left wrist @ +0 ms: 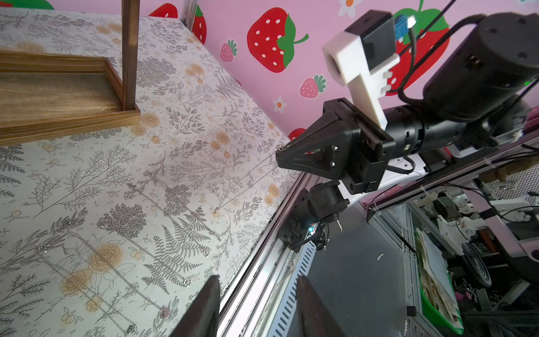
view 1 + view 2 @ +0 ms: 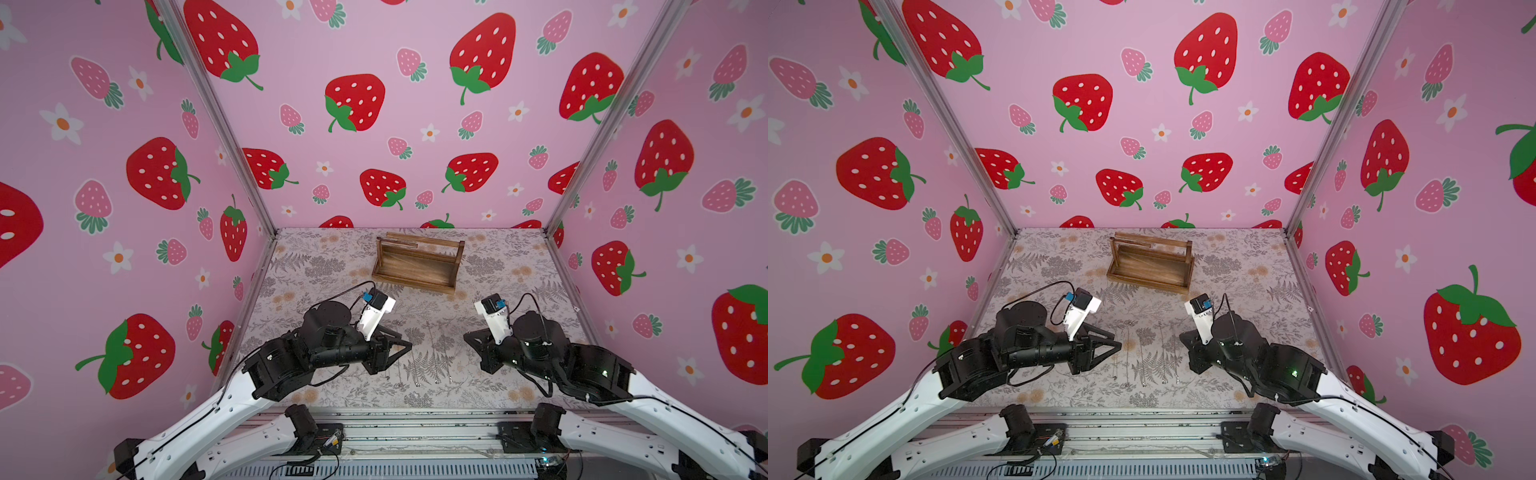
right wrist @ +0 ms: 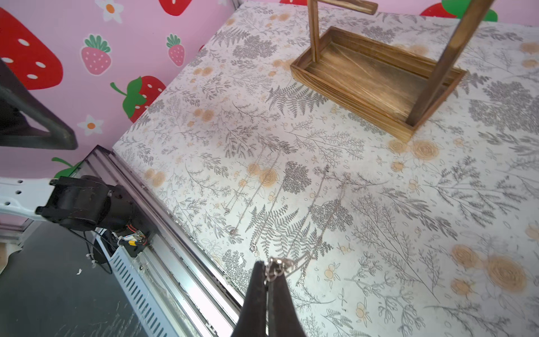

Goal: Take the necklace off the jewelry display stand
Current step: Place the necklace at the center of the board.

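Top views overhead — wrist views low, sharing the table (image 1: 186,163).

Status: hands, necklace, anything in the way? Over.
Left hand open, empty. Right hand shut on necklace, away from stand. Stand looks bare, at back. Other chains lie loose between hands.

The brown wooden jewelry display stand (image 1: 87,125) sits on the floral-patterned bench (image 1: 204,102), with an upright post (image 1: 129,52) at each end of its tray. Thin silver necklaces (image 1: 186,281) lie stretched on the bench. The left end effector (image 1: 258,280) has its fingers apart and holds nothing. The black right end effector (image 1: 281,156) pinches a silver chain (image 1: 281,147).
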### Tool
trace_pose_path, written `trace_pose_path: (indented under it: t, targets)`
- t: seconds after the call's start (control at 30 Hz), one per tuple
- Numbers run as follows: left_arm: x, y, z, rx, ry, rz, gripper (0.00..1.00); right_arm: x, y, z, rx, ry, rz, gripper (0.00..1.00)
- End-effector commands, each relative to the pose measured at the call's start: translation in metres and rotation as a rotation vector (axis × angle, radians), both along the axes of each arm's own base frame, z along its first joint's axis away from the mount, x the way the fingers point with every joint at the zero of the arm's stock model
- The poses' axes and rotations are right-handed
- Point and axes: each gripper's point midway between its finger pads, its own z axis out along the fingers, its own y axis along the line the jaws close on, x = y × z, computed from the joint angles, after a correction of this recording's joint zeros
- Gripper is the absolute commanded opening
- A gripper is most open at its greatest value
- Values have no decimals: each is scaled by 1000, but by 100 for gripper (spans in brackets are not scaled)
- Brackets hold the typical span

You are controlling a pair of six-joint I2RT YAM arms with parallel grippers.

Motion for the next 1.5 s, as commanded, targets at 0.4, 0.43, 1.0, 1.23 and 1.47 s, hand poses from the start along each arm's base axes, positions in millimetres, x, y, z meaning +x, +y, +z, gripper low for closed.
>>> trace_pose_path:
  t: [0.4,0.43,1.0,1.23,1.47]
  targets:
    - [3,1,-2,-6,-32,10,44,-7,-30,-32,-54,89,-113,0]
    - [2,1,-3,-6,-30,11,44,-7,-31,-34,-47,94,-117,0]
    - [6,1,-5,-2,-31,24,44,-14,-28,-64,-4,158,-121,0]
    - [8,1,-9,11,-30,34,43,-11,-29,-71,-29,155,-135,0]
    - [14,1,-14,29,-32,58,44,-1,-20,-86,-68,170,-153,0]
